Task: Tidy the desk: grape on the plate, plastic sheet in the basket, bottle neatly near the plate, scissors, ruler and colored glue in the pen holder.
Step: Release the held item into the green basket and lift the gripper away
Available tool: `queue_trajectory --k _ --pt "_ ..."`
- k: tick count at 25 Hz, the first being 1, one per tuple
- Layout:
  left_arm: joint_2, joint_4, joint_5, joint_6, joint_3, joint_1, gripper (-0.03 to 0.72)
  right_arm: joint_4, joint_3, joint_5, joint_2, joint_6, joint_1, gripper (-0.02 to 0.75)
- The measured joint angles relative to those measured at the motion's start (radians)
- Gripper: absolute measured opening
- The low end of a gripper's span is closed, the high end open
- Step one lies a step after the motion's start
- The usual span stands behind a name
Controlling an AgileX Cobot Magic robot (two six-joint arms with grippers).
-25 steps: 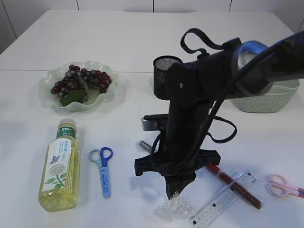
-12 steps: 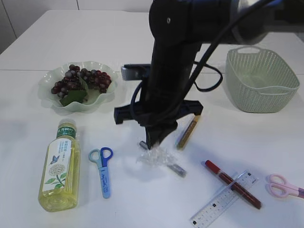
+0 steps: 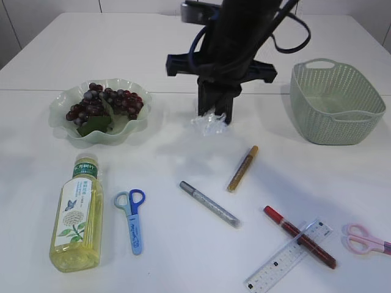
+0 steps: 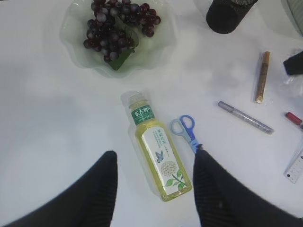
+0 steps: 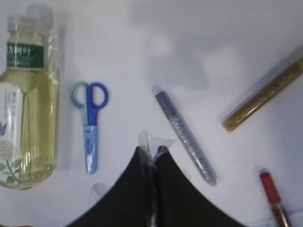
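Observation:
My right gripper (image 3: 215, 115) hangs high above the table, shut on the crumpled clear plastic sheet (image 3: 208, 124); in the right wrist view a corner of the sheet (image 5: 154, 141) sticks out past the closed tips (image 5: 152, 154). The green basket (image 3: 338, 104) stands at the back right. Grapes (image 3: 104, 102) lie on the green plate (image 3: 61, 105). The bottle (image 3: 76, 213) lies flat near blue scissors (image 3: 131, 218). Below my open, empty left gripper (image 4: 155, 153) lies the bottle (image 4: 158, 158). The black pen holder (image 4: 228, 13) shows only in the left wrist view. A ruler (image 3: 288, 255) lies front right.
Gold (image 3: 242, 168), silver (image 3: 209, 203) and red (image 3: 299, 237) glue pens lie scattered across the middle and front right of the table. Pink scissors (image 3: 366, 238) sit at the right edge. The right arm hides the pen holder in the exterior view.
My right gripper has lifted the plastic sheet off the front of the table and carried it up and toward the back. The left gripper has stayed open.

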Motion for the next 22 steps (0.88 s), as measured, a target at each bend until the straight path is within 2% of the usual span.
queue_trajectory --k 5,13,16,22 --pt "0.000 0.000 0.000 0.000 0.000 0.000 0.379 -0.072 -0.069 0.008 0.000 -0.014 -0.120 0.018" --pt "0.000 0.004 0.000 0.000 0.000 0.000 0.379 -0.126 -0.151 0.012 0.000 -0.032 -0.326 0.018" --pt "0.000 0.004 0.000 0.000 0.000 0.000 0.379 -0.185 -0.151 0.015 0.000 -0.041 -0.374 0.018" --pt "0.000 0.004 0.000 0.000 0.000 0.000 0.379 -0.225 -0.158 0.016 0.033 -0.051 -0.431 0.018"
